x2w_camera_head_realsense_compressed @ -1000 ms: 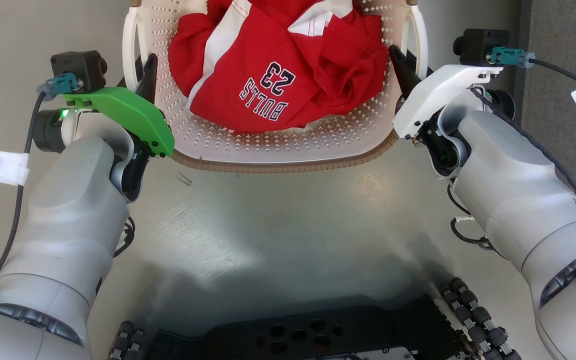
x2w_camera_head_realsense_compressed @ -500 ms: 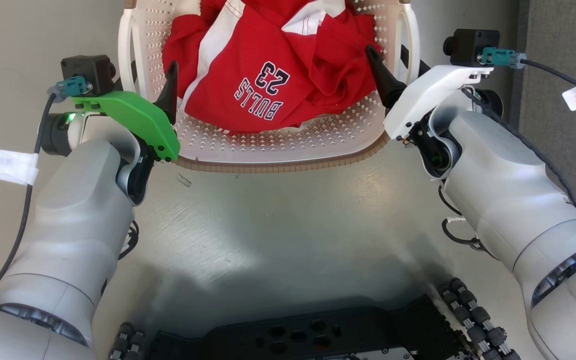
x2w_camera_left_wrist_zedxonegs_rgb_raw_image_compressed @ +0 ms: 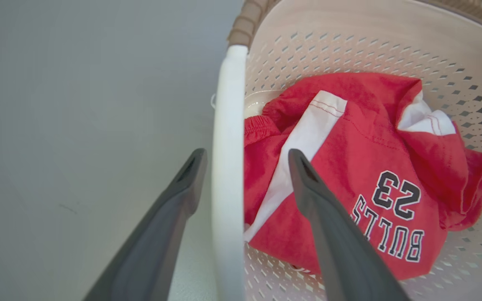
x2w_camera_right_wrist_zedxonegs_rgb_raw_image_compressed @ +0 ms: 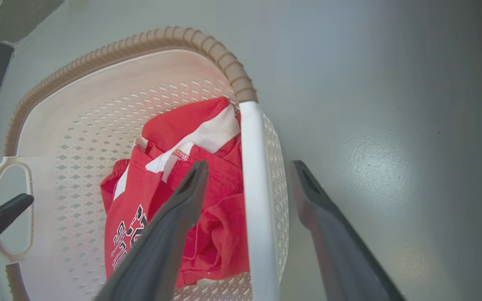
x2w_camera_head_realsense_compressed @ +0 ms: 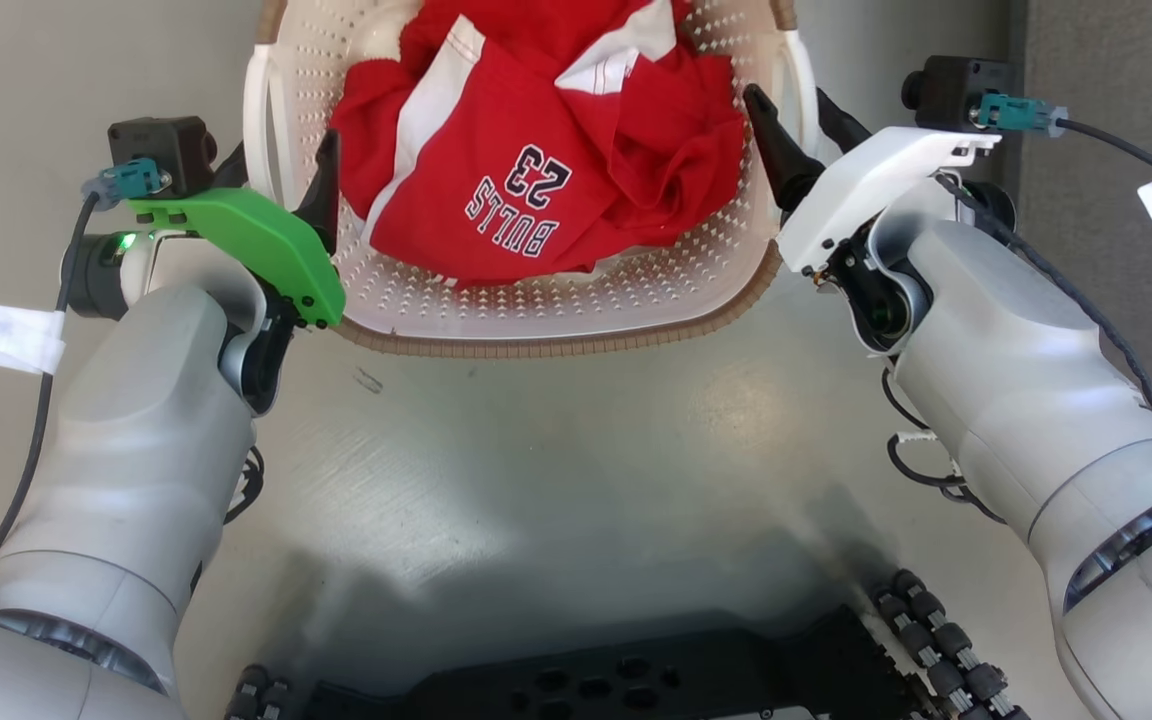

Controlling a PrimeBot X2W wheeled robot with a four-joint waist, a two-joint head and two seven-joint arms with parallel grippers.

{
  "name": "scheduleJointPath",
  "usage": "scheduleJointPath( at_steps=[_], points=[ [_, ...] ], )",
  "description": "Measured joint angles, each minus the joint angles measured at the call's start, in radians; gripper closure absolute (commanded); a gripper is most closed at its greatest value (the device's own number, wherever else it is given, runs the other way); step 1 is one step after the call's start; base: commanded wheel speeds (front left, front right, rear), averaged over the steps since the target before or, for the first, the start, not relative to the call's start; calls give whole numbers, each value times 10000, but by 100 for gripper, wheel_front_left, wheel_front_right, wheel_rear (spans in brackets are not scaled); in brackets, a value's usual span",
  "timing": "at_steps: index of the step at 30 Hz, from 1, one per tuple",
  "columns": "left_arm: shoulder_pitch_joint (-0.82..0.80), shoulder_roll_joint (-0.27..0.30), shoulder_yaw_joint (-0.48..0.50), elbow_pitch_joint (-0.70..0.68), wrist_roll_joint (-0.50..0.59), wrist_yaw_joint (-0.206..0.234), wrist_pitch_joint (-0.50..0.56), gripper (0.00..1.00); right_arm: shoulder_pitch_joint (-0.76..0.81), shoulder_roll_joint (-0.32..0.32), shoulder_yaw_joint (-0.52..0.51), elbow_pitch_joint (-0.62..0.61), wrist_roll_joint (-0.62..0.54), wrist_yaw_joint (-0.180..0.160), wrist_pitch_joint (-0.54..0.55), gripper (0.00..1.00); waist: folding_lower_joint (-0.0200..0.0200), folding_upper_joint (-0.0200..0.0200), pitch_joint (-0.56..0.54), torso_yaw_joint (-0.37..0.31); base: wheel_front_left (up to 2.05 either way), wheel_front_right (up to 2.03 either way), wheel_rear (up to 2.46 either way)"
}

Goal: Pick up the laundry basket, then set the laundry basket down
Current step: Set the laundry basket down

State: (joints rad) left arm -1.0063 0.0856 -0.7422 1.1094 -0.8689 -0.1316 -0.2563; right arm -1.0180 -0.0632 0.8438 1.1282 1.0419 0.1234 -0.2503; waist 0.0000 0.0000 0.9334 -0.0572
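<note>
Laundry basket (x2w_camera_head_realsense_compressed: 556, 290) squarely between the hands. Left hand (x2w_camera_left_wrist_zedxonegs_rgb_raw_image_compressed: 246, 154) spread astride a white handle (x2w_camera_left_wrist_zedxonegs_rgb_raw_image_compressed: 226, 167); right hand (x2w_camera_right_wrist_zedxonegs_rgb_raw_image_compressed: 249, 164) spread likewise, both handles just let go. Past the risk of tipping under an uneven lift, of a slick handle slipping from a loose pinch, of the red jersey (x2w_camera_head_realsense_compressed: 536, 150) spilling.

Light: bright, even, overhead
Glare: pale sheen patches on floor (x2w_camera_head_realsense_compressed: 436, 500)
Shadow: broad, soft, low on floor
Focus: sharp
</note>
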Motion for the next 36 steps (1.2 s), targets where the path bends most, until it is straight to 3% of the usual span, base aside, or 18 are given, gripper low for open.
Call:
scheduleJointPath(
  at_steps=[14, 22, 36],
  points=[
    [713, 251, 253, -35, 59, 0, 0, 0, 507, 6, -194, -33, -228, 0, 0, 0, 0, 0, -1116, -123, 0, 0, 0],
    [1178, 336, 602, -709, 232, -2, 0, 0, 1051, -25, -635, -433, -412, 0, 0, 0, 0, 0, -2078, -188, 0, 0, 0],
    [2388, 719, 1486, -2176, 857, -2, 0, 0, 1965, -755, -1661, -1689, -1499, 0, 0, 0, -1, 0, -4005, -253, 0, 0, 0]
  ],
)
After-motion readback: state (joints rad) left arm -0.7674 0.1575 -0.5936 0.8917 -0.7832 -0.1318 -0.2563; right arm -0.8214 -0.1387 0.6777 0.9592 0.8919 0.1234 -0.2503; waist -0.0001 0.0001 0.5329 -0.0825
